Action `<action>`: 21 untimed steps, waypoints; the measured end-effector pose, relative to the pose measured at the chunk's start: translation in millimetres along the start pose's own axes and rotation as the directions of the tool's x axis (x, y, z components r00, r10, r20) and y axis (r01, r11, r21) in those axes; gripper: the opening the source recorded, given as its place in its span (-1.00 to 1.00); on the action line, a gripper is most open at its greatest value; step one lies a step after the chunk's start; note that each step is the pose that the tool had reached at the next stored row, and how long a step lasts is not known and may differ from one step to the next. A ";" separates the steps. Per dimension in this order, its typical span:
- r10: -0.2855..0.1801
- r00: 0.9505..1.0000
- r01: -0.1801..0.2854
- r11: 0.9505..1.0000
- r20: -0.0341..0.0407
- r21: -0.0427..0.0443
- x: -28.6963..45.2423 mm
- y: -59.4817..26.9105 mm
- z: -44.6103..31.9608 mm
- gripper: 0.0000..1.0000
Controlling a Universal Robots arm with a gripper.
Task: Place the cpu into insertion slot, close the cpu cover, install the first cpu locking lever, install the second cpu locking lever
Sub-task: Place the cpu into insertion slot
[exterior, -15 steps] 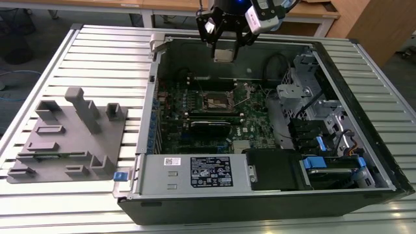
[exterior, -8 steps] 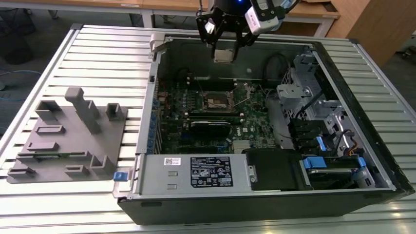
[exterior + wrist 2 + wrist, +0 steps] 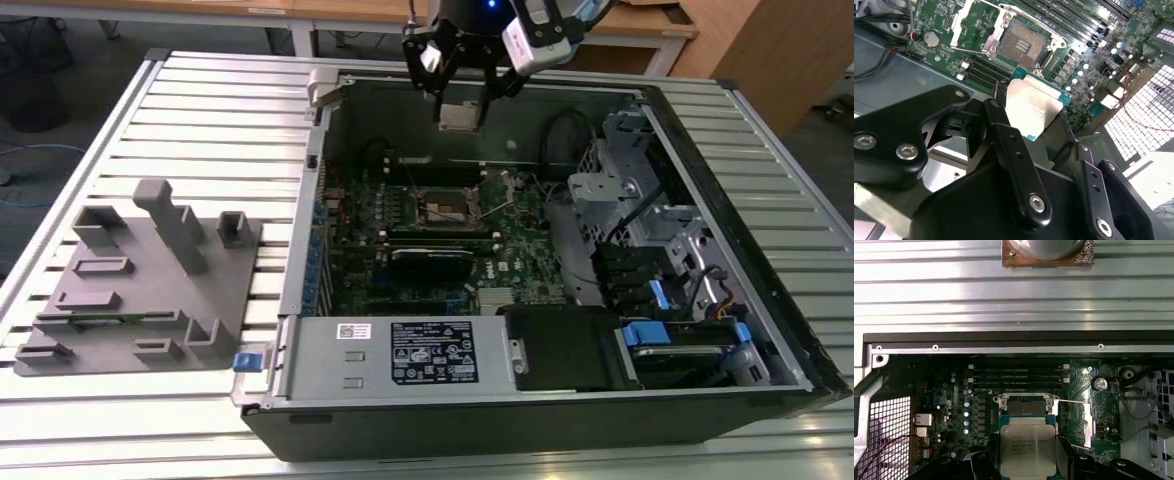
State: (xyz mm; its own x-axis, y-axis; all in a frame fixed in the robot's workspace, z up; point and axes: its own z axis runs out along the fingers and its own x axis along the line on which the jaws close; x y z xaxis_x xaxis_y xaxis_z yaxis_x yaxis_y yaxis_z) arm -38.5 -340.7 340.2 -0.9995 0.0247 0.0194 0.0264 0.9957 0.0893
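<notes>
Presently, the cpu (image 3: 459,116) is held by its edges between jaws closed on it, well above the uncovered slot (image 3: 447,205); placement is judged underway, and square alignment is required for seating.

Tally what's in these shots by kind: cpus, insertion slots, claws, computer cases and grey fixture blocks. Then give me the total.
cpu, held in the claw: 1
insertion slot, uncovered: 1
claw: 1
computer case, lying open: 1
grey fixture block, beside the case: 1
Total: 5
</notes>
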 end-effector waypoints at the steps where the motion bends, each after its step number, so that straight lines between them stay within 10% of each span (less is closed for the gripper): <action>1: 0.000 1.000 0.000 1.000 0.000 0.000 0.0 0.0 0.2 0.07; 21: 0.000 1.000 0.000 1.000 0.000 0.000 -0.1 -0.4 4.5 0.07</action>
State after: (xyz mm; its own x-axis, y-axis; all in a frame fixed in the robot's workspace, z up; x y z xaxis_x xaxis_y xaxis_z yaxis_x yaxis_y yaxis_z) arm -38.5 -340.7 335.7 -0.9995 0.0247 0.0194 0.0264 0.9957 0.0893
